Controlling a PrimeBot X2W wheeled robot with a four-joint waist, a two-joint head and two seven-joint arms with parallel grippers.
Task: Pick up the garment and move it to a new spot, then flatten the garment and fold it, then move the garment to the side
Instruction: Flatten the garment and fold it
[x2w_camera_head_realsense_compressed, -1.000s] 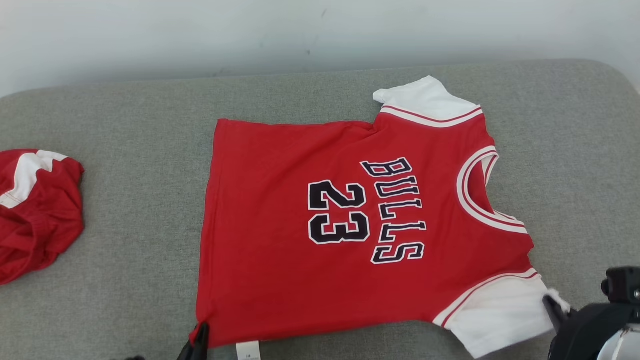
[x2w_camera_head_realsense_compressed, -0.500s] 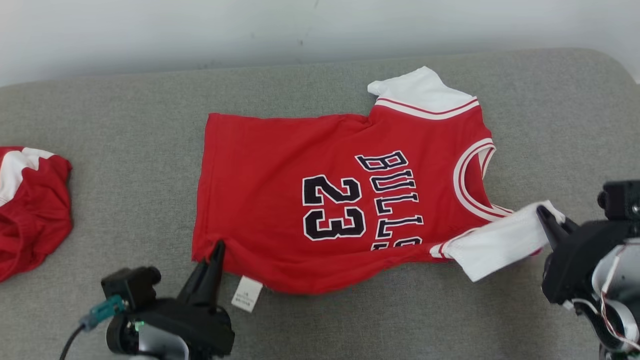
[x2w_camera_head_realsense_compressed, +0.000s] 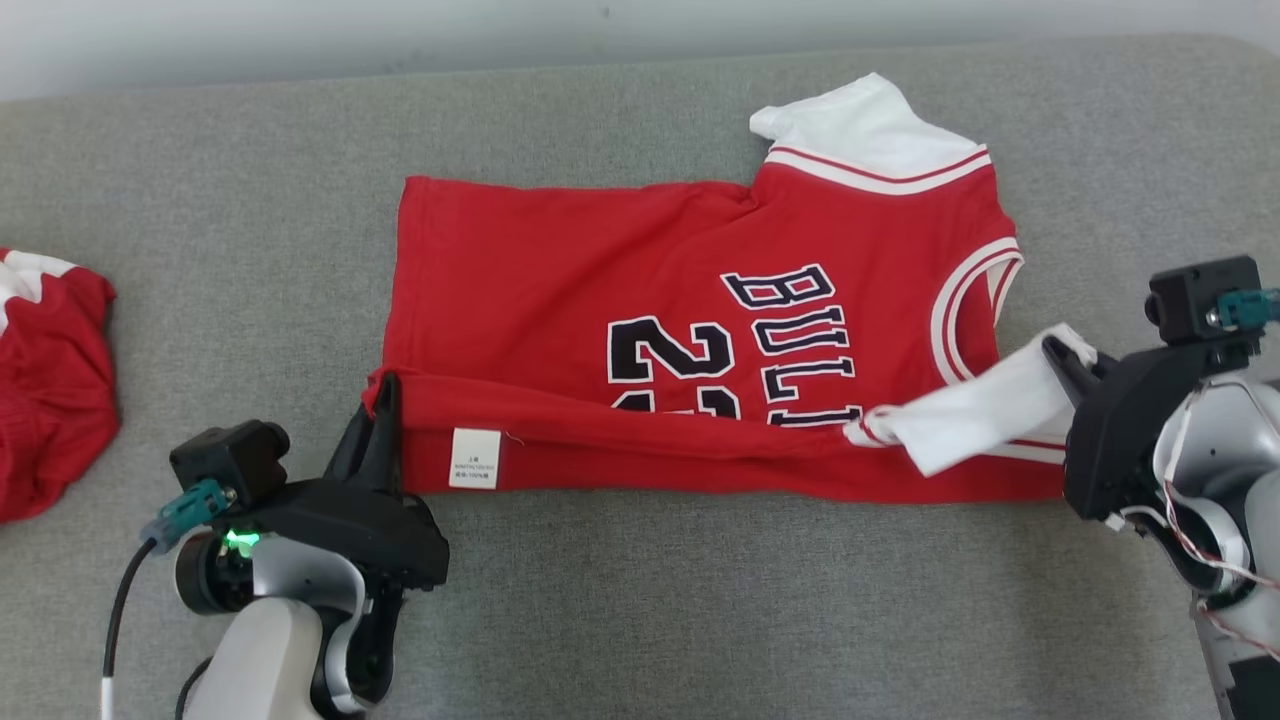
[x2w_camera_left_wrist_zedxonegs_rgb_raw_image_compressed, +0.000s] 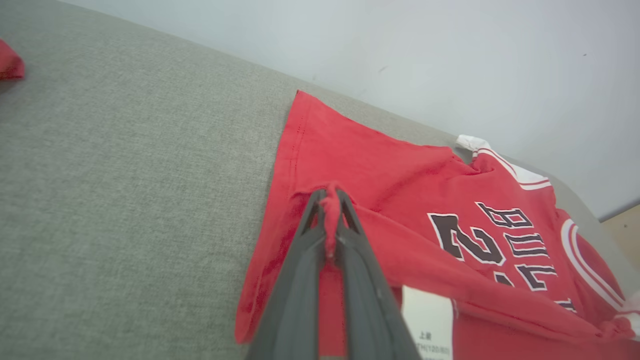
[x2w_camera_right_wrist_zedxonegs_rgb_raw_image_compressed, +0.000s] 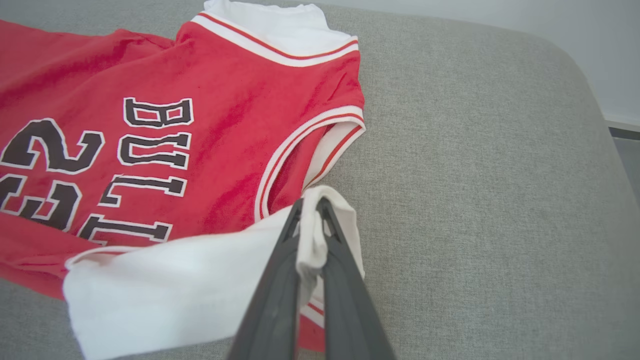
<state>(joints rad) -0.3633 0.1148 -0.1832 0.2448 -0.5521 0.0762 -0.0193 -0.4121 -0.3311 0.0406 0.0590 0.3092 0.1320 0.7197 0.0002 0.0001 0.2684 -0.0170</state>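
Grey cushion (x2w_camera_head_realsense_compressed: 700, 600) holds a red-and-white cotton jersey (x2w_camera_head_realsense_compressed: 560, 260); left fingers (x2w_camera_head_realsense_compressed: 386, 425) pinch its hem (x2w_camera_left_wrist_zedxonegs_rgb_raw_image_compressed: 327, 200), right fingers (x2w_camera_head_realsense_compressed: 1064, 368) pinch its sleeve (x2w_camera_right_wrist_zedxonegs_rgb_raw_image_compressed: 200, 280): sweep both evenly ahead.

It's bright in here, an even, soft light that seems to come from overhead, so the grey cushion (x2w_camera_head_realsense_compressed: 700, 600) reads flat and matte and the garment (x2w_camera_head_realsense_compressed: 600, 270) shows strong, clean reds. Shadows are faint: a thin soft line along the garment's near fold, a darker patch under the left gripper (x2w_camera_head_realsense_compressed: 385, 395). A small green lamp (x2w_camera_head_realsense_compressed: 238, 541) glows on that wrist. The head view is mostly sharp, though the print on the label (x2w_camera_head_realsense_compressed: 475, 458) is too small to read. In the wrist views the left gripper's and the right gripper's (x2w_camera_right_wrist_zedxonegs_rgb_raw_image_compressed: 310, 202) dark fingers (x2w_camera_right_wrist_zedxonegs_rgb_raw_image_compressed: 270, 310) go soft and smeared close to the lens, the pale wall (x2w_camera_left_wrist_zedxonegs_rgb_raw_image_compressed: 450, 50) looks faintly bluish, and the cushion's edge bows with the wide lens.
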